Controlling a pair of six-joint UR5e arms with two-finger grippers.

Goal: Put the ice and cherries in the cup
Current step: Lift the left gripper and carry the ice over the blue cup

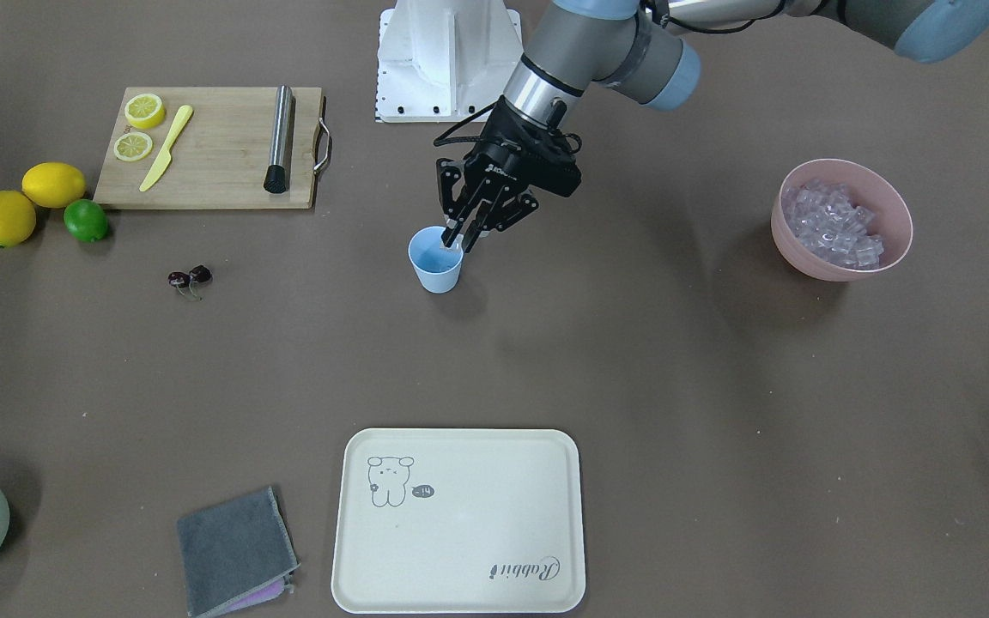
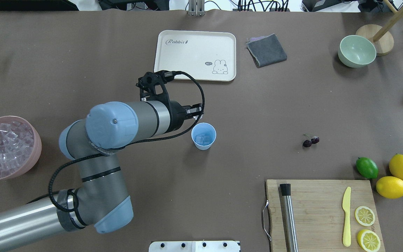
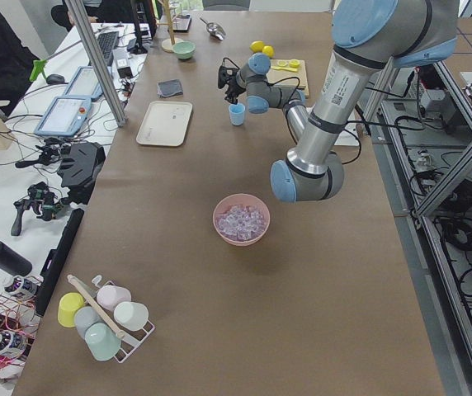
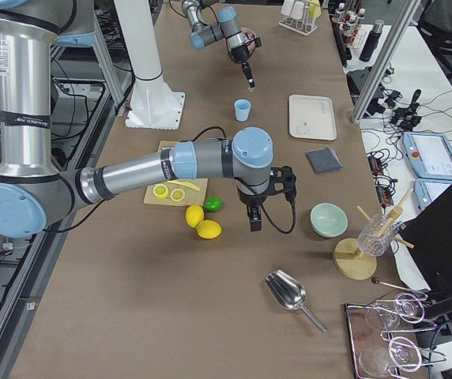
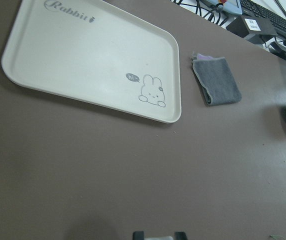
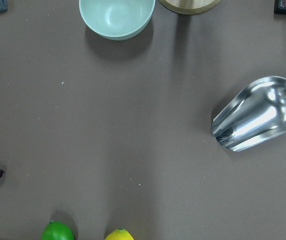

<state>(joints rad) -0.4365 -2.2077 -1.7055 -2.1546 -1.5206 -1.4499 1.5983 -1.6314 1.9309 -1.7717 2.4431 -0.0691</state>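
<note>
front-facing view: the left gripper (image 1: pixel 458 240) is hanging right over the rim of the cup (image 1: pixel 436 266), its jaws sitting close together with only a slim gap; the cherries (image 1: pixel 190 276) are lying on the bare table (image 1: pixel 632 360), well apart from the cup and nearer the lime (image 1: pixel 85 221); the pink bowl (image 1: pixel 803 251) way off on the other side is holding a heap of ice (image 1: pixel 834 223); overhead view: the cup is standing upright and some ice is already sitting inside it; left wrist view: the fingertips (image 5: pixel 138 235) are peeking in at the bottom edge, pinching what looks like a pale ice cube (image 5: pixel 159 237) between them; right side view: the right gripper (image 4: pixel 254 217) is pointing down near the lime and lemons (image 4: pixel 202 223), and nobody's telling from here whether it's open or closed.
</note>
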